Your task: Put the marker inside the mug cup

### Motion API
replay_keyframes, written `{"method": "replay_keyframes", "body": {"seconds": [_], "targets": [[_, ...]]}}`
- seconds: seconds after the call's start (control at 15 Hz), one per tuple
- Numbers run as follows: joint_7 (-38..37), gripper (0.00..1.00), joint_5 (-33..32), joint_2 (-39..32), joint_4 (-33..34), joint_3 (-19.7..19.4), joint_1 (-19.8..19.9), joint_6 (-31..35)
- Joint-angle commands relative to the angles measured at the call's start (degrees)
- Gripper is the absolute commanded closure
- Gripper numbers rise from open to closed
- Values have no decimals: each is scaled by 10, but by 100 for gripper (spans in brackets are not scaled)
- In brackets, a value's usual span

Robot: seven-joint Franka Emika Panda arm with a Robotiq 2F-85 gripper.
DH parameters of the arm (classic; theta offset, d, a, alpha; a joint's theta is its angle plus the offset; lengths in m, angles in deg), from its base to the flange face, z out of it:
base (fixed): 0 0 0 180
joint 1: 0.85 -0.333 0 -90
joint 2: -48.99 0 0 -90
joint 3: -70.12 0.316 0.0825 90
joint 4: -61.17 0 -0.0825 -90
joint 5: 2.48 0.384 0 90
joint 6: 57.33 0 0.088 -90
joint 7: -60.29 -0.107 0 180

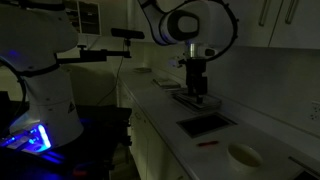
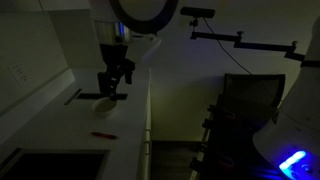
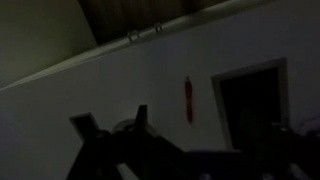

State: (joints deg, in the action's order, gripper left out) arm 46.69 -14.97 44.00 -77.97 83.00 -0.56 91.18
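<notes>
The scene is very dark. The red marker (image 1: pixel 207 144) lies flat on the pale counter, also seen in the other exterior view (image 2: pixel 102 134) and in the wrist view (image 3: pixel 188 98). The cream-white mug cup (image 1: pixel 243 155) stands upright on the counter a little beyond the marker; it also shows as a pale shape in an exterior view (image 2: pixel 105 104). My gripper (image 1: pixel 193 88) hangs from the arm above the counter, apart from the marker. Its fingers look spread and empty in an exterior view (image 2: pixel 113 93) and in the wrist view (image 3: pixel 110 116). It is high above the counter.
A dark rectangular tray (image 1: pixel 205 125) lies next to the marker, also visible in an exterior view (image 2: pixel 50 165) and in the wrist view (image 3: pixel 250 100). A second flat tray (image 1: pixel 197 99) lies farther along. A white machine with blue light (image 1: pixel 40 110) stands off the counter.
</notes>
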Motion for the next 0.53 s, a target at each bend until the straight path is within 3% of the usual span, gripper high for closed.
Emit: {"method": "replay_keyframes", "body": {"seconds": [0.0, 0.13, 0.47], "targets": [[18, 0, 12, -30, 25, -35, -37, 0], [24, 0, 16, -67, 55, -37, -48, 0], [28, 0, 16, -66, 59, -40, -50, -3]]}}
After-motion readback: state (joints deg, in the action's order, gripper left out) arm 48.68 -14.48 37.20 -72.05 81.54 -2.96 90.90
